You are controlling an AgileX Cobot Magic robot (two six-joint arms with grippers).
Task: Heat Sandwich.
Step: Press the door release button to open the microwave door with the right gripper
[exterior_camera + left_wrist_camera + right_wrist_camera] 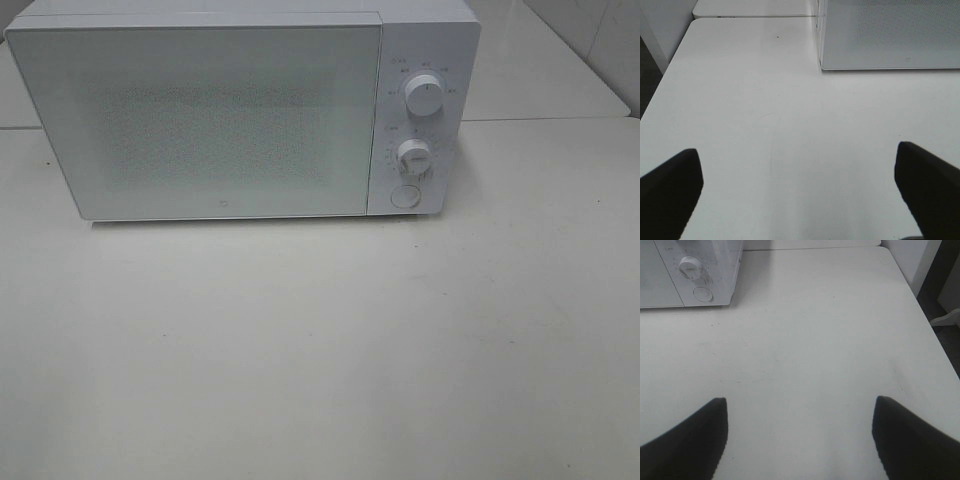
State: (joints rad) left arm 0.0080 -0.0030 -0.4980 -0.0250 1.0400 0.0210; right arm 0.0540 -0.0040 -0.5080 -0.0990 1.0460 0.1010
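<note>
White table [320, 360], closed microwave [200, 120] behind, contents unseen

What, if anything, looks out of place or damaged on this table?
Nothing is spilled or askew. The microwave stands level, door shut. Only a faint curved scratch marks the table. No sandwich is in view.

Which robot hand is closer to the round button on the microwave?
Right, probably. The right gripper faces the round button end of the microwave; the left gripper faces the door at its opposite corner, button out of view.
</note>
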